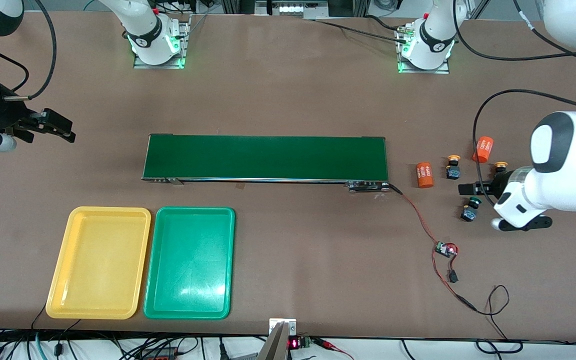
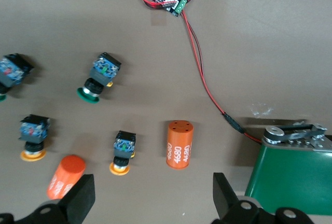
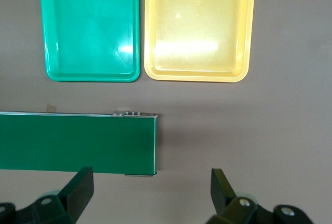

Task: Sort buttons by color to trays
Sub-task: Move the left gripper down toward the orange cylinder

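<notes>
While waiting at mid-height on the frame's edge, spread wide and empty: right gripper (image 1: 68, 129). Low in the frame, side by side and just apart: yellow tray (image 1: 99, 262), then green tray (image 1: 188, 262), both without buttons. Centre frame: long green belt (image 1: 268, 157). Past its end, toward the left arm's end of the counter (image 1: 288, 100), four buttons scattered among two orange cylinders (image 2: 179, 144): two yellow-capped buttons (image 2: 123, 151), two green-capped buttons (image 2: 98, 76), all apart. Over these, jaws wide, holding nothing: left gripper (image 1: 468, 189). Probably light, hard plastic, lying tipped, so prone to pivot or skid. Rounded caps likely slippery. Best pinched across the flat sides of the dark blocky body, squarely.
</notes>
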### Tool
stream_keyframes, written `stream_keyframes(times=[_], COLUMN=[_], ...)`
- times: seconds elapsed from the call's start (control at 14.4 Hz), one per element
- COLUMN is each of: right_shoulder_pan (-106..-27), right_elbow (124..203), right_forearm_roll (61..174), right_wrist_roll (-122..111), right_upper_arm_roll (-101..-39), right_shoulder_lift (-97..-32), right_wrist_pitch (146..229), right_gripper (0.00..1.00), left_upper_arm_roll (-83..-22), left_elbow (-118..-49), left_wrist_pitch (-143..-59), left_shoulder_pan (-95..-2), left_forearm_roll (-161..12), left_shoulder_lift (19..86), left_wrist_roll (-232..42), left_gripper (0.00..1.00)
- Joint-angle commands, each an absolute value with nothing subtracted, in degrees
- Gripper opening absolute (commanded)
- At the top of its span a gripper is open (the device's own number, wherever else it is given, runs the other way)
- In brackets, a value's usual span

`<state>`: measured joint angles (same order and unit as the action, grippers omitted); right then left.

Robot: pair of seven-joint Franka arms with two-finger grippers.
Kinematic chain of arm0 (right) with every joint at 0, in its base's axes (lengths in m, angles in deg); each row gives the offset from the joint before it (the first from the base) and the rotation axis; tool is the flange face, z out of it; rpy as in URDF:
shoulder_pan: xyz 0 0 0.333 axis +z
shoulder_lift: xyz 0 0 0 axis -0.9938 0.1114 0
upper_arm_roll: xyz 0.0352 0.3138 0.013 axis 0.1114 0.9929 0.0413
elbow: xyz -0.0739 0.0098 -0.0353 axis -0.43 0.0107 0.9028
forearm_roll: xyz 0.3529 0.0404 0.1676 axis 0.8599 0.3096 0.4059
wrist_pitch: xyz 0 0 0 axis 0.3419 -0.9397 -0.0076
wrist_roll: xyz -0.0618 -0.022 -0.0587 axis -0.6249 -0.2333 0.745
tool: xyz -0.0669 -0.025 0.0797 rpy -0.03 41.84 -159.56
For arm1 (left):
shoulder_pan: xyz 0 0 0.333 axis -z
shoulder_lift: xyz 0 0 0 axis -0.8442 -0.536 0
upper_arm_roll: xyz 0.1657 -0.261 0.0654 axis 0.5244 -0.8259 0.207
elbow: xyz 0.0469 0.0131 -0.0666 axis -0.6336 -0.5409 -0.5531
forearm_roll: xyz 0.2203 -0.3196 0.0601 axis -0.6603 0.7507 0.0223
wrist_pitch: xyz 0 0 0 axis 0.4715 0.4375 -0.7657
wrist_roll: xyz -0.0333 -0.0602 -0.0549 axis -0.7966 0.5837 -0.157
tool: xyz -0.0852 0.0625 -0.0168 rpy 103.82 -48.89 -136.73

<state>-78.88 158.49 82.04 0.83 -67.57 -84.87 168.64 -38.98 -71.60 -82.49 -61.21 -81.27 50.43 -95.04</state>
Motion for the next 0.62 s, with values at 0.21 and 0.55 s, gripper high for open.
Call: stream_keyframes(times=[0.21,0.55], right_shoulder_pan=[-78.7,-78.7], right_elbow=[158.0,158.0], right_forearm_roll=[81.8,81.8], right_wrist_roll=[1.3,1.4], right_upper_arm_roll=[-67.4,-67.4], right_shoulder_lift=[-84.6,-84.7], right_wrist_pitch=[169.0,168.9], right_gripper=[1.00,1.00], left_upper_arm_roll=[-41.6,-43.7], left_elbow=[-92.9,-101.7], left_wrist_pitch=[-96.4,-102.3], left_shoulder_pan=[-61.2,-61.2], left_forearm_roll=[-81.8,-81.8], left_shoulder_lift=[59.2,62.6], left_wrist_roll=[-95.5,-95.6], left_gripper=[1.00,1.00])
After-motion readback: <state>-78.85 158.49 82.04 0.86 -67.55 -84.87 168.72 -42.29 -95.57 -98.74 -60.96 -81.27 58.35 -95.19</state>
